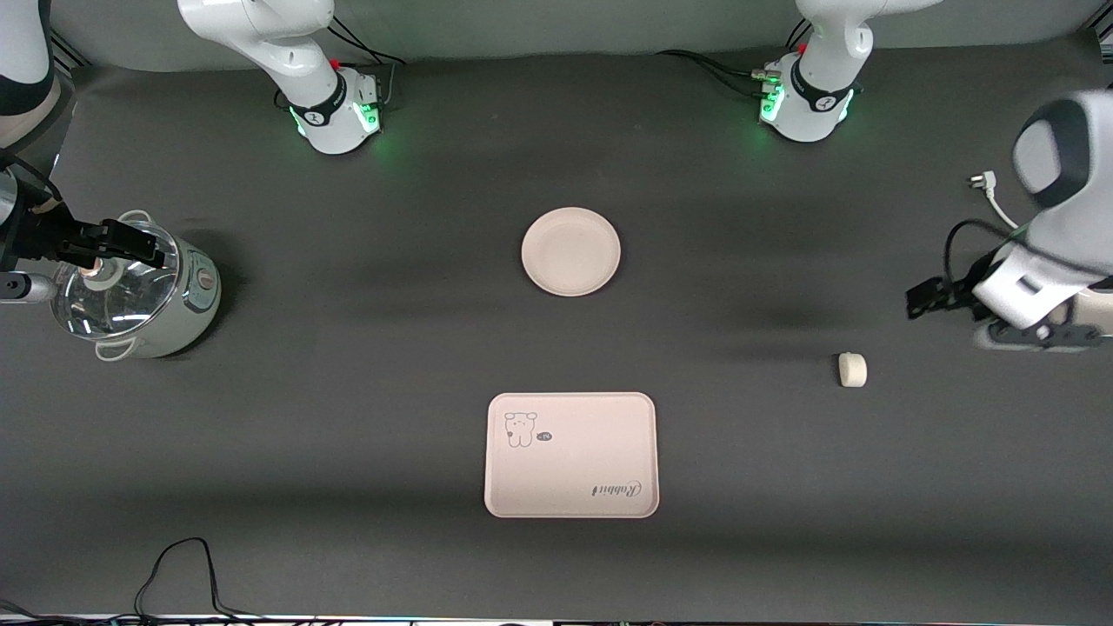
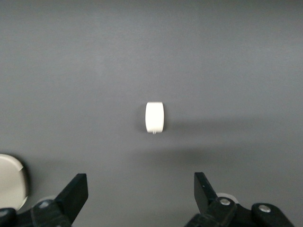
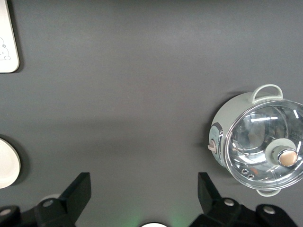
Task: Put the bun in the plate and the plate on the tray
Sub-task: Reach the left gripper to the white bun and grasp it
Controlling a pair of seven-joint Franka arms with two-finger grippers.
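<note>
The small off-white bun (image 1: pixel 852 369) lies on the dark table toward the left arm's end, nearer to the front camera than the plate. The left wrist view shows the bun (image 2: pixel 155 117) ahead of my open left gripper (image 2: pixel 140 190), well clear of its fingers. In the front view my left gripper (image 1: pixel 919 299) hangs in the air over the table beside the bun. The round cream plate (image 1: pixel 571 251) sits mid-table with nothing in it. Nearer to the front camera lies the rectangular tray (image 1: pixel 571 455), also bare. My right gripper (image 1: pixel 149 245) hovers open over a pot, holding nothing.
A pale green pot (image 1: pixel 139 291) with a glass lid stands at the right arm's end. The right wrist view shows the pot (image 3: pixel 258 139), an edge of the plate (image 3: pixel 6 163) and a tray corner (image 3: pixel 7 42). A white plug and cable (image 1: pixel 987 187) lie at the left arm's end.
</note>
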